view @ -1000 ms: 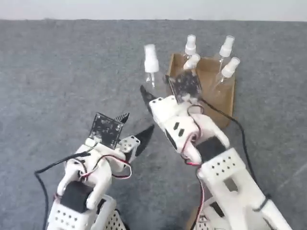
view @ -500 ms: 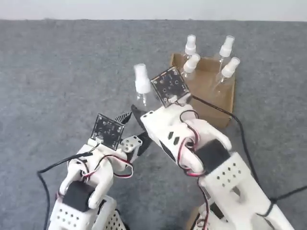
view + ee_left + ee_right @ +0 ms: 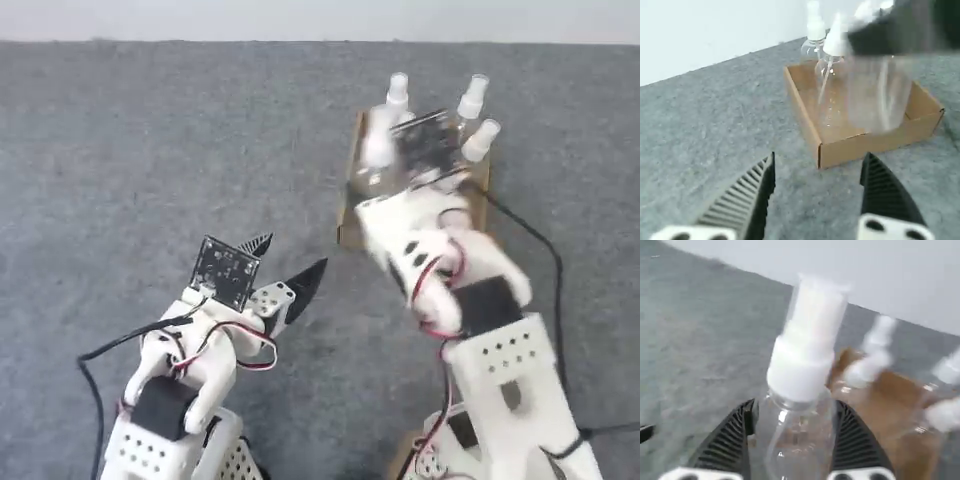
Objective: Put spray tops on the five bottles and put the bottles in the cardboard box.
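My right gripper (image 3: 792, 440) is shut on a clear bottle (image 3: 800, 405) with a white spray top (image 3: 810, 335). It holds the bottle upright above the near-left part of the cardboard box (image 3: 345, 228). In the high view the held bottle (image 3: 376, 155) is blurred, and four other spray-topped bottles (image 3: 472, 97) stand in the box. The right arm's camera board (image 3: 432, 150) hides part of the box. My left gripper (image 3: 288, 262) is open over the carpet, left of and nearer than the box. The left wrist view looks between the fingers (image 3: 747, 200) at the box (image 3: 860, 145) and the held bottle (image 3: 875, 95).
Grey carpet (image 3: 150, 140) covers the table, with bare room to the left of the box. A pale wall runs along the far edge. The right arm's body (image 3: 490, 330) and cables lie between the box and the near edge.
The right gripper already held the bottle in the air left of the box and swung right with it to above the box. The left arm has barely moved.
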Tool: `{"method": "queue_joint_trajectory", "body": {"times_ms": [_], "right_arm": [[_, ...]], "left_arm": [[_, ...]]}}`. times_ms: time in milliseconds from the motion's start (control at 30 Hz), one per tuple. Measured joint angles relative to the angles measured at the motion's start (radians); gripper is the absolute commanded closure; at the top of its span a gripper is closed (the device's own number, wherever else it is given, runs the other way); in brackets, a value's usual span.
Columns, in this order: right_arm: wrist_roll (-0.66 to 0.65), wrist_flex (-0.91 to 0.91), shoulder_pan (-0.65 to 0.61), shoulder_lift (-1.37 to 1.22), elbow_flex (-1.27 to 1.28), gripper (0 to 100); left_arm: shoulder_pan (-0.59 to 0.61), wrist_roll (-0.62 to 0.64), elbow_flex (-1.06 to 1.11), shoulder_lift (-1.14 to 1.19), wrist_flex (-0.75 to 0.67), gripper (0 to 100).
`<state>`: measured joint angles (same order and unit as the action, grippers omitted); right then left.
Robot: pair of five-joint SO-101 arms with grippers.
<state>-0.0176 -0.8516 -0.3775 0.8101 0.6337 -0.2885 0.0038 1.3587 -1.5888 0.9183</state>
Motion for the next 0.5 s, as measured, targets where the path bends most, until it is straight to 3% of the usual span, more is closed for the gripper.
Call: {"method": "queue_joint_trajectory", "body": {"times_ms": [100, 233, 500], "right_arm": [[0.0, 0.035, 0.083, -0.032, 0.0, 99.3], [0.0, 0.13, 0.153, -0.061, 0.046, 99.3], [0.0, 0.374, 0.164, -0.114, 0.23, 99.3]], "left_arm": [[-0.003, 0.0, 0.0, 0.0, 0.0, 82], [0.038, 0.0, 0.0, -0.003, 0.0, 100], [0.155, 0.0, 0.0, -0.005, -0.054, 99]]}}
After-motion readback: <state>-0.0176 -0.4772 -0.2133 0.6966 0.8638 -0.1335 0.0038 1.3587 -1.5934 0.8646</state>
